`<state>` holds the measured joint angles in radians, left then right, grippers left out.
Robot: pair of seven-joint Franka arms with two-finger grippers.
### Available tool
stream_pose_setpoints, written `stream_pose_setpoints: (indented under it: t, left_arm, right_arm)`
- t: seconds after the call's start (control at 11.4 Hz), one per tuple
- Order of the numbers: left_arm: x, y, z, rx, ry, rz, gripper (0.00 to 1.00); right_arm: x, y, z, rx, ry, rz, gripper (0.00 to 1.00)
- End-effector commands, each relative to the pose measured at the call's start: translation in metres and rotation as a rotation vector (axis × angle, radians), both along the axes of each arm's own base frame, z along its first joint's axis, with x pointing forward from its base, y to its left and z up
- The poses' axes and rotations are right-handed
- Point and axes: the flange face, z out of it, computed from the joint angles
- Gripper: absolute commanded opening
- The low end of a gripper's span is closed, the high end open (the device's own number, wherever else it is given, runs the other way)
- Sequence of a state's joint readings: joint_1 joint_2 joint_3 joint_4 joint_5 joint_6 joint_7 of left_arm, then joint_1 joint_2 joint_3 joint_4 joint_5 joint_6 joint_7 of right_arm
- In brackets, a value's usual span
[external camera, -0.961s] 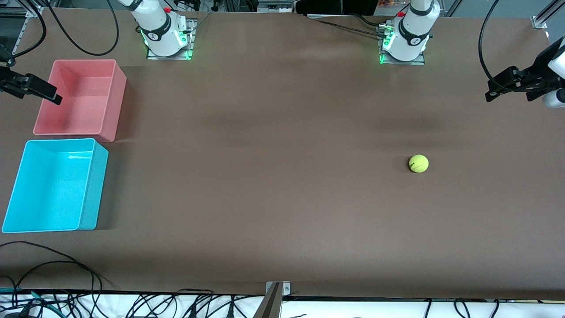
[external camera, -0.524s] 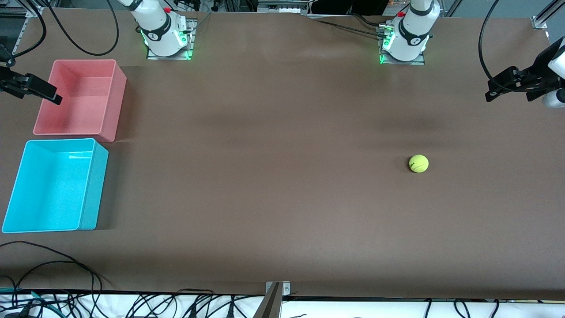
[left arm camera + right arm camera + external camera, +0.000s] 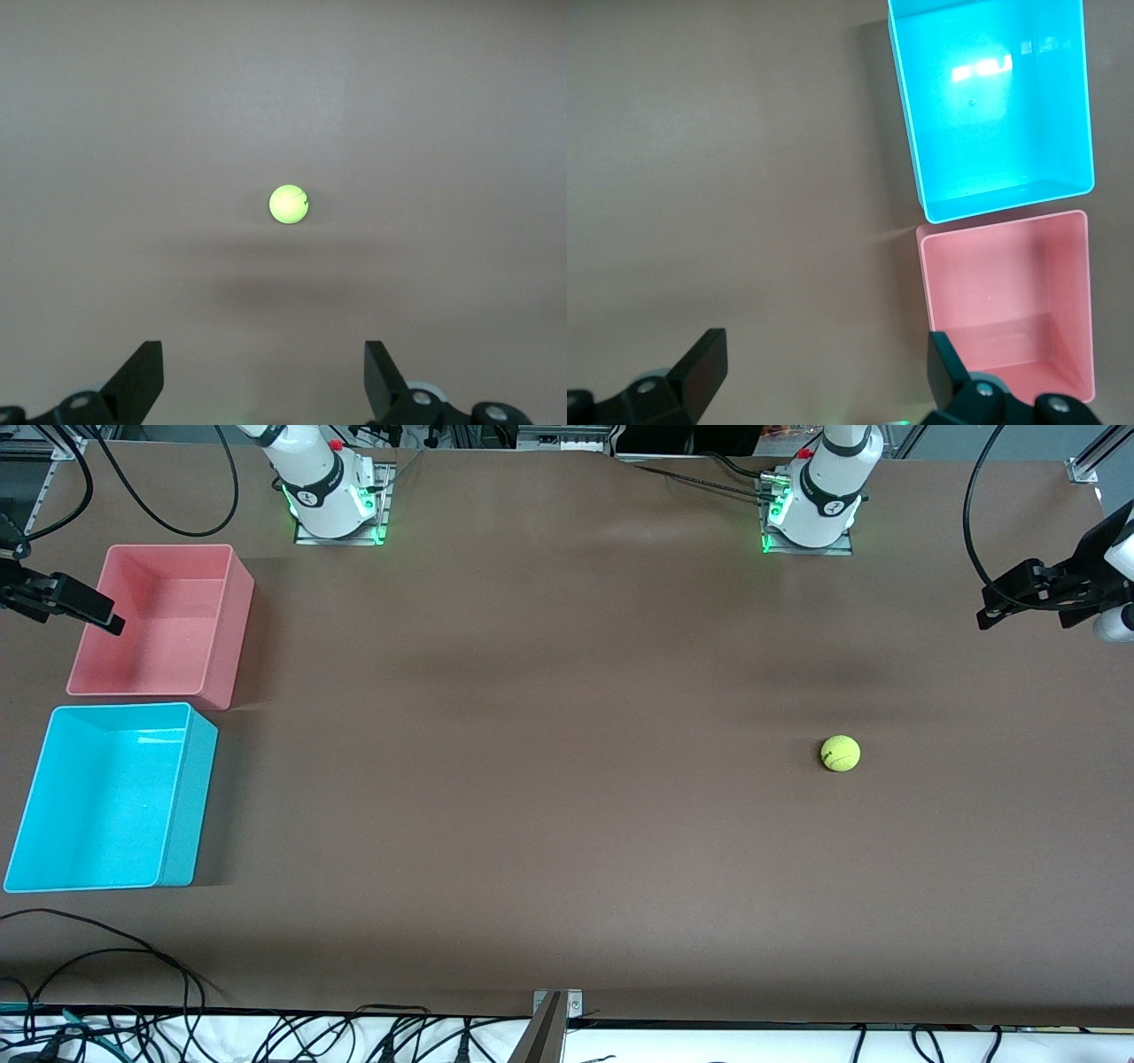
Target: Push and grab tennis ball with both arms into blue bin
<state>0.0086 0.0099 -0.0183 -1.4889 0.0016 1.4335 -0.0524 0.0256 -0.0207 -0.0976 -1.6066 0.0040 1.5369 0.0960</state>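
Note:
The tennis ball (image 3: 840, 753) lies on the bare brown table toward the left arm's end, alone and untouched. In the left wrist view the ball (image 3: 288, 204) sits well ahead of my left gripper (image 3: 263, 363), which is open and empty. That left gripper (image 3: 988, 602) hangs over the table's edge at the left arm's end. The blue bin (image 3: 106, 797) stands empty at the right arm's end. My right gripper (image 3: 80, 607) hovers open and empty by the pink bin's outer rim; its wrist view shows the gripper (image 3: 828, 354) and the blue bin (image 3: 983, 133).
An empty pink bin (image 3: 159, 620) stands right beside the blue bin, farther from the front camera, also visible as the pink bin (image 3: 1005, 301) in the right wrist view. Loose cables (image 3: 106, 957) lie along the table's near edge.
The left gripper has hardly moved. The ball, the bins and the right gripper have not moved.

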Motion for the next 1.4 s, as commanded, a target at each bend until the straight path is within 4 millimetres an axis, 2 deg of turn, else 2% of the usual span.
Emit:
stream_pose_setpoints:
  t: [0.0,0.09,0.17,0.35,0.52,0.7,0.79,0.96,1.31]
  left_arm:
    - [0.007,0.006,-0.007,0.027,0.026,0.012,1.0]
    - [0.006,0.019,-0.014,0.025,0.037,0.031,1.0]
    - [0.003,0.022,-0.027,0.026,0.067,0.034,1.0]
    - [-0.002,0.026,-0.052,0.026,0.111,0.042,1.0]
    - [-0.002,0.025,-0.096,0.029,0.163,0.039,1.0]
    - [0.005,0.024,-0.114,0.026,0.116,0.034,1.0]
    - [0.009,0.031,-0.133,0.014,0.071,0.018,1.0]
    - [0.013,0.031,-0.175,0.01,0.022,-0.02,1.0]
    - [0.006,0.027,-0.251,0.011,-0.008,-0.024,1.0]
  right_arm:
    - [0.0,-0.001,0.007,0.013,-0.004,-0.013,1.0]
    - [0.0,-0.001,0.008,0.013,-0.005,-0.013,1.0]
    - [0.0,-0.001,0.008,0.013,-0.007,-0.013,1.0]
    - [0.0,-0.002,0.008,0.013,-0.007,-0.015,1.0]
    - [0.0,-0.002,0.008,0.013,-0.005,-0.015,1.0]
    - [0.0,-0.002,0.008,0.013,-0.005,-0.015,1.0]
    - [0.0,-0.002,0.008,0.013,-0.005,-0.015,1.0]
    - [0.0,-0.001,0.008,0.013,-0.004,-0.013,1.0]
    - [0.0,-0.001,0.007,0.015,-0.003,-0.013,1.0]
